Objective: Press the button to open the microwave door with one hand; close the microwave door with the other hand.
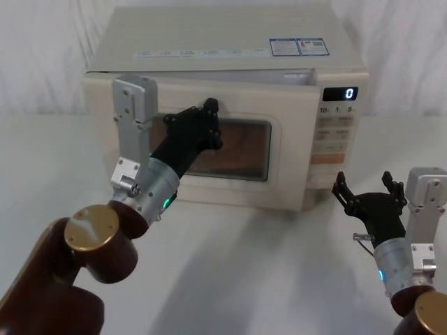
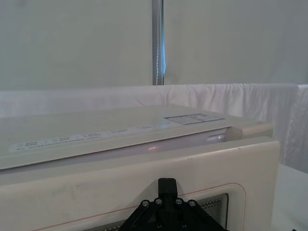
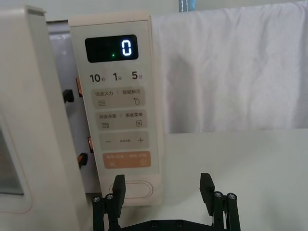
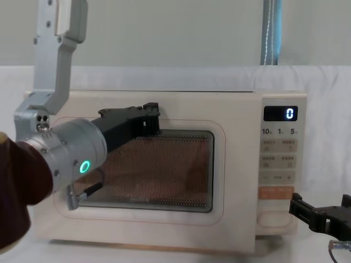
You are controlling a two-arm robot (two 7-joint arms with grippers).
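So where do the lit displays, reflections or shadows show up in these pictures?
Head view: the cream boxy microwave throws a soft shadow onto the white table. Right wrist view: the black display's 0 glows crisply. Left wrist view: a small pinkish glint sits on the microwave's top edge.

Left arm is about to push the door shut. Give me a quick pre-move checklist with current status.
1. microwave door ajar, gap at the latch side: ok.
2. left gripper against the door's upper window edge: ok; true contact cannot tell.
3. right gripper off the control panel, open: ok.
4. Nothing in the gap between door and panel: ok in the right wrist view.
5. button free, not pressed: ok.
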